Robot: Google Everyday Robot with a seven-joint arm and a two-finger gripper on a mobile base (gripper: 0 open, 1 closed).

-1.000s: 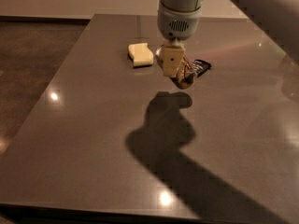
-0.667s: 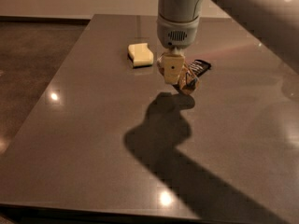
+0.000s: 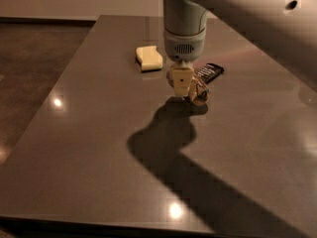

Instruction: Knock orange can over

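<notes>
Orange can (image 3: 201,91): mid-table, tilted off upright, touching the gripper on the side nearest the black bar; judged mid-release from the gripper. Gripper (image 3: 180,83): low over the table (image 3: 99,148), against the can; whether apart or together, cannot tell. Black bar (image 3: 210,71): flat, just behind the can. Yellow sponge (image 3: 149,58): further left, well apart. Can's base and near side hidden by gripper and shadow
</notes>
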